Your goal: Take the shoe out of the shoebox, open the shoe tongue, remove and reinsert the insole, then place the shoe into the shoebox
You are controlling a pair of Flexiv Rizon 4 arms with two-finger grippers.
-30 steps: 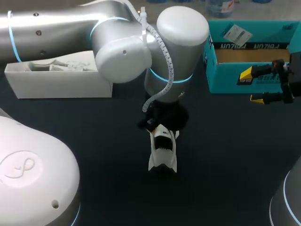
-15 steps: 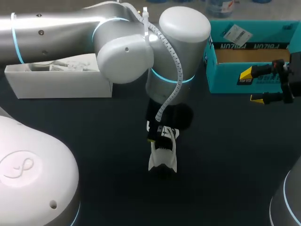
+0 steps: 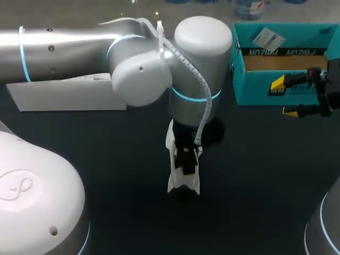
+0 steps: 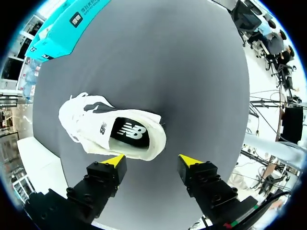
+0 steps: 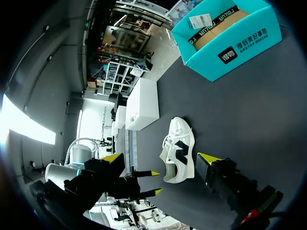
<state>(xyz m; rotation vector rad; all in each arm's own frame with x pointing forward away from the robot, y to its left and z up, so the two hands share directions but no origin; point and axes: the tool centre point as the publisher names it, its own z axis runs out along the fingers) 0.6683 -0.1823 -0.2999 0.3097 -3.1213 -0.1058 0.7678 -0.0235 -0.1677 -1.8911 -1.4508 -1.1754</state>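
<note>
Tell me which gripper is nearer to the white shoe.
Left. The left gripper is right at the heel of the shoe, open, with the shoe just ahead of it. The right gripper is open beside the teal shoebox, well clear of the shoe.

Head cam: fixed, high behind the robot, looks down on the table (image 3: 106,159) from mid range, with the left arm (image 3: 64,42) blocking a good part of the view. Left wrist cam: points almost straight down, close over the shoe (image 4: 112,127), with the shoebox (image 4: 62,28) well beyond it. Right wrist cam: further off, faces obliquely across the table at the shoe's side with the shoebox behind; all three share shoe and shoebox.
</note>
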